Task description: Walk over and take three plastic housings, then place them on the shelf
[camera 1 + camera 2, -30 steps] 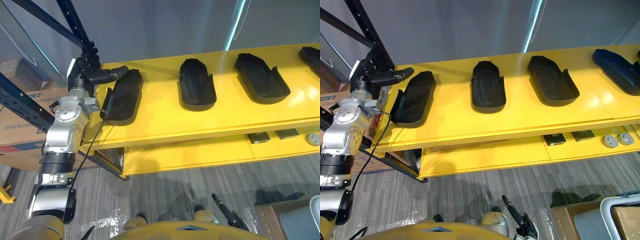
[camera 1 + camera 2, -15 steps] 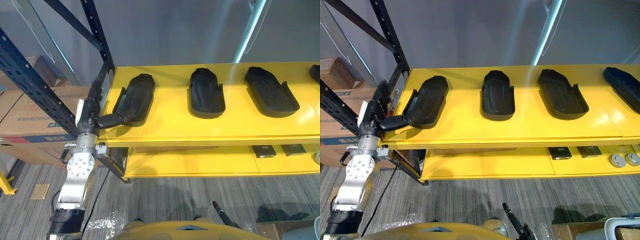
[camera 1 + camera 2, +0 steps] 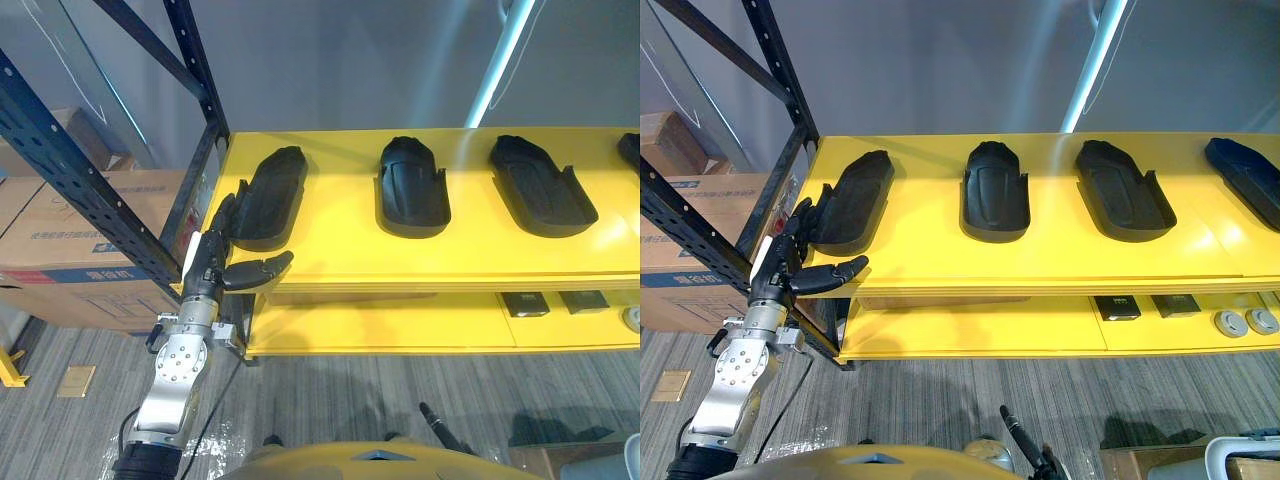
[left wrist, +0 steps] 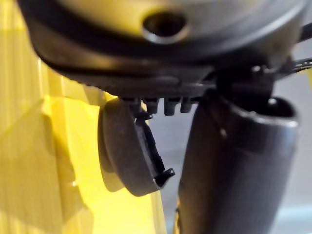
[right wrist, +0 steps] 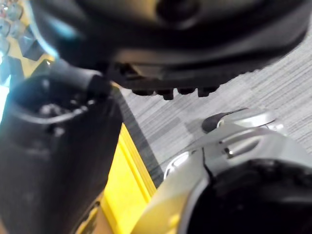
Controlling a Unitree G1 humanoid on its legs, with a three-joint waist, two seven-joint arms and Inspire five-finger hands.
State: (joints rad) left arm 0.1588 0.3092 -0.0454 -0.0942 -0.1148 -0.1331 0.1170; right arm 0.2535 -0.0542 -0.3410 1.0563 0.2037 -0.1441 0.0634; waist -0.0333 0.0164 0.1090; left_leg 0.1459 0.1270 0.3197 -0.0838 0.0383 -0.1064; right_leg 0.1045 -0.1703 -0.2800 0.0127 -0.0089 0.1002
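Observation:
Three black plastic housings lie in a row on the yellow shelf [image 3: 340, 262]: the left housing [image 3: 268, 197], the middle housing [image 3: 412, 186] and the right housing [image 3: 540, 185]. A darker fourth housing [image 3: 1245, 170] lies at the far right. My left hand [image 3: 222, 258] hangs open at the shelf's front left corner, fingers at the left side of the left housing, thumb stretched toward the shelf edge and nothing in it. In the left wrist view the left housing [image 4: 129, 151] shows past the thumb [image 4: 234, 161]. My right hand [image 3: 1025, 452] hangs low near the floor, fingers relaxed and empty.
Dark blue rack uprights [image 3: 100, 190] stand left of the shelf, with cardboard boxes [image 3: 70, 240] behind them. The lower shelf level holds small dark boxes [image 3: 520, 303] and round parts [image 3: 1245, 321]. A bin [image 3: 1240, 458] sits on the floor at lower right.
My left hand has dropped back to the shelf's front corner, open. The housing stays on the shelf. The camera has shifted back.

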